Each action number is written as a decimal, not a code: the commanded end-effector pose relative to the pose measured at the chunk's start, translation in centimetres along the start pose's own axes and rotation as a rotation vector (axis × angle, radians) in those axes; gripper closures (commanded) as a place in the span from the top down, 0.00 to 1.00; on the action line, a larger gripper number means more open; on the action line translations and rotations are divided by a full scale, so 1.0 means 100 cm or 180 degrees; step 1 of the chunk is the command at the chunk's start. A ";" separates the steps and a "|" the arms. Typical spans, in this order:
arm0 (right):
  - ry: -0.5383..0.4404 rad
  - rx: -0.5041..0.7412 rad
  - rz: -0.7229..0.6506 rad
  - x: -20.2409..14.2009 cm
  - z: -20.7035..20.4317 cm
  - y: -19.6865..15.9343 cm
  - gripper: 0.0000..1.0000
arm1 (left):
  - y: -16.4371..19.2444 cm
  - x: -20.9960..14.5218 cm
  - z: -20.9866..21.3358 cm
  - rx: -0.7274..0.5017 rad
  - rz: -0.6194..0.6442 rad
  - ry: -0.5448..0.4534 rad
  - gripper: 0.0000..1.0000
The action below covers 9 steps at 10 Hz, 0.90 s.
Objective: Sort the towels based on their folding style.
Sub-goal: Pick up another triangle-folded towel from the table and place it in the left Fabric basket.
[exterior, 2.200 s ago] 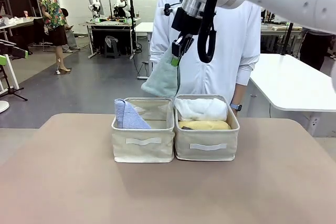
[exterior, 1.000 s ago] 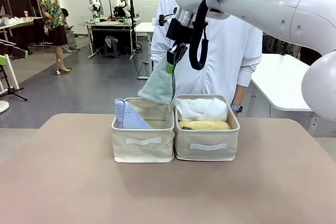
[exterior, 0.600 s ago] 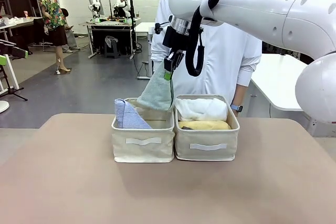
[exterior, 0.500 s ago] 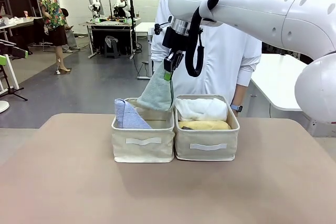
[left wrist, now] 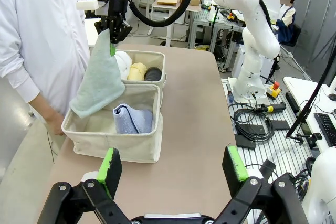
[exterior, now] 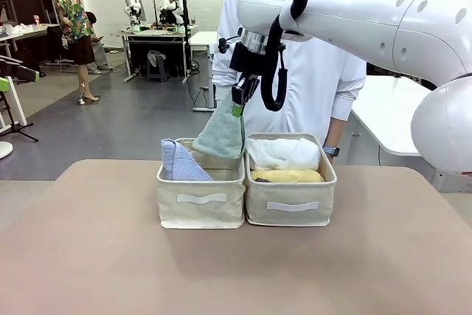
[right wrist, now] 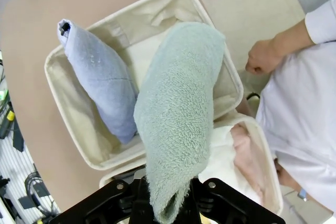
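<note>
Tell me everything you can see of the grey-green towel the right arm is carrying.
The grey-green towel is fluffy terry, folded to a flat cone: narrow at the top, widening below. The right end effector is shut on its narrow tip, so it hangs over the left basket, its wide end level with the rim, beside the lavender-blue towel. Whether it touches the basket is unclear.

Beige desk [exterior: 96,256], matte top. Two beige fabric baskets [exterior: 201,198] [exterior: 290,201] sit on it, touching side by side, near the far edge.
</note>
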State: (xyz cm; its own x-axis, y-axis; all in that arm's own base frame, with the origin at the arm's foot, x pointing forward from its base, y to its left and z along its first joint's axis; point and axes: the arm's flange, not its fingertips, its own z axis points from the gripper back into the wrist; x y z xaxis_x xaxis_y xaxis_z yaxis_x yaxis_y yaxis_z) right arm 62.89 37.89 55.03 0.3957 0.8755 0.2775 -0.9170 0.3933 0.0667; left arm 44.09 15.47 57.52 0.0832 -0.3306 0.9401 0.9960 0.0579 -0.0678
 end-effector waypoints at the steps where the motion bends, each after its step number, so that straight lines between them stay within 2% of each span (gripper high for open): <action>1: -0.0005 0.0002 0.0017 0.001 0.001 0.002 0.08 | -0.001 0.001 0.001 0.0006 -0.0018 -0.0019 1.00; 9: 0.0037 0.0060 0.0013 -0.006 -0.011 -0.005 0.08 | -0.001 0.001 0.001 0.0006 -0.0018 -0.0019 1.00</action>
State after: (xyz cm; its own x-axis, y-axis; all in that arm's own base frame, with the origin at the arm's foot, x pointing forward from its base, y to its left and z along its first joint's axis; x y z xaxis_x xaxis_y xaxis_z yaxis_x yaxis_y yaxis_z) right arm 62.99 37.81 54.19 0.3985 0.8778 0.2656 -0.9164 0.3929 0.0764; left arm 44.09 15.47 57.53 0.0832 -0.3306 0.9401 0.9960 0.0579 -0.0678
